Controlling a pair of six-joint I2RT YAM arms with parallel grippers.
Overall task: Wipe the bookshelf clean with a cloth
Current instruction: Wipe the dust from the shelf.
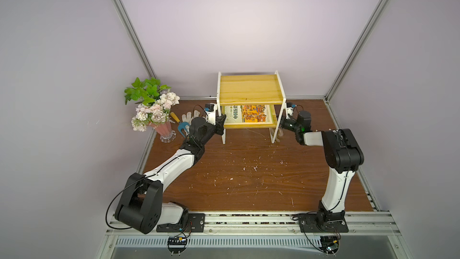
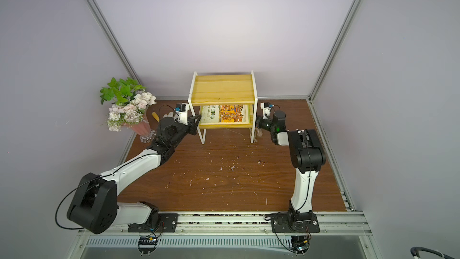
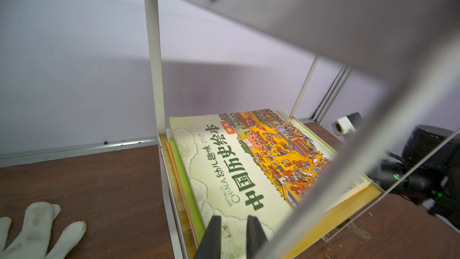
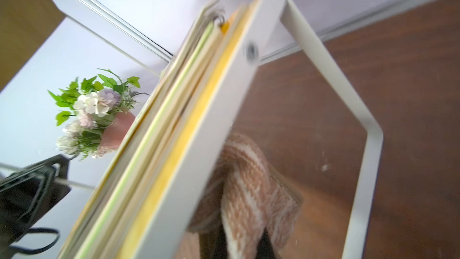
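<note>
The bookshelf stands at the back of the table in both top views, its top board bare and a stack of picture books on the lower board. My left gripper reaches in from the shelf's left side. In the left wrist view its fingertips sit over the top book's near corner, a narrow gap apart, with only flat cover showing between them. My right gripper is low by the right front leg, shut on the tan striped cloth, which bunches beneath the lower board.
A pink vase of flowers stands at the back left. Beside it lie a white glove and a blue hand fork with a yellow handle, close behind my left wrist. White crumbs dot the brown table. Walls enclose three sides.
</note>
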